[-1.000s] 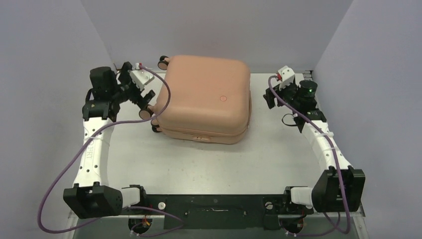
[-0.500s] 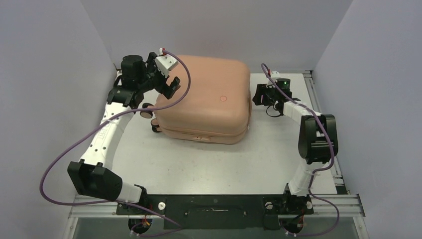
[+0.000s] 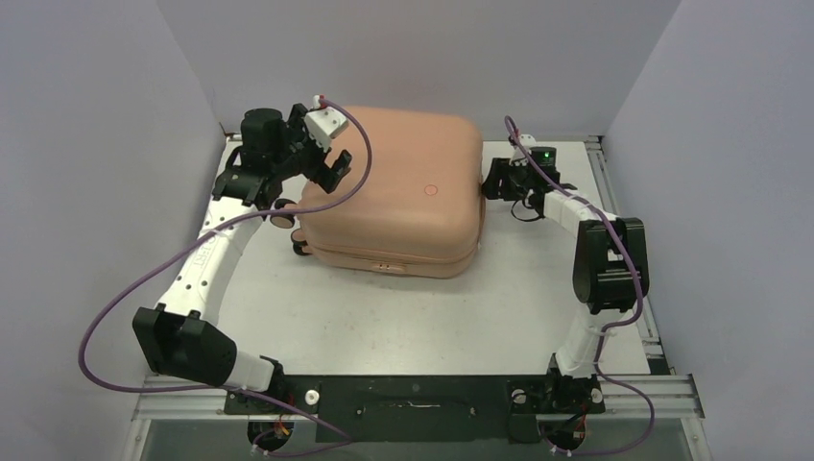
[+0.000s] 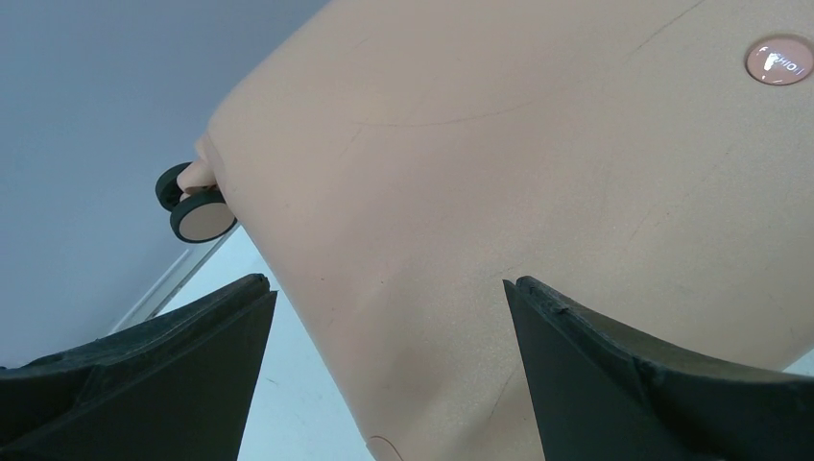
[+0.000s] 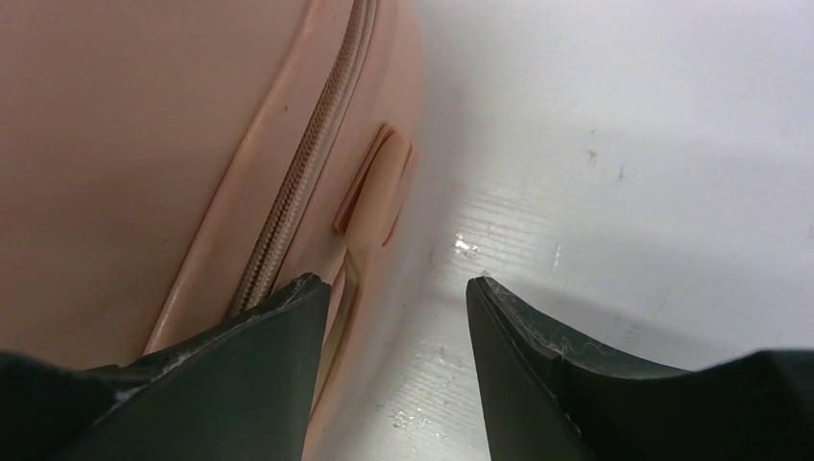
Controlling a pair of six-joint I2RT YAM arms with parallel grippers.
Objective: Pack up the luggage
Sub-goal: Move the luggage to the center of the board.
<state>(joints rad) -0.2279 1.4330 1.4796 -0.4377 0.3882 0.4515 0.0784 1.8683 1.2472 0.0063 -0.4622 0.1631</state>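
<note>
Jaws gape on left gripper point(image 3: 331, 173) above rounded matte salmon-pink hard-shell luggage point(image 3: 403, 206), right gripper point(image 3: 490, 181) parted beside its ribbed zipper point(image 5: 299, 173).

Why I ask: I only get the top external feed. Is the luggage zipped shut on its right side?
Observer: In the right wrist view, the zipper on the luggage has its teeth meshed along the stretch that shows.
Operator: Is the right gripper holding anything there?
Observer: No. The right gripper is open, one jaw over the shell's edge by the zipper, the other over bare table.
Operator: And the left gripper?
Observer: The left gripper is wide open with nothing pinched, one jaw over the table and the other over the luggage's top shell.
</note>
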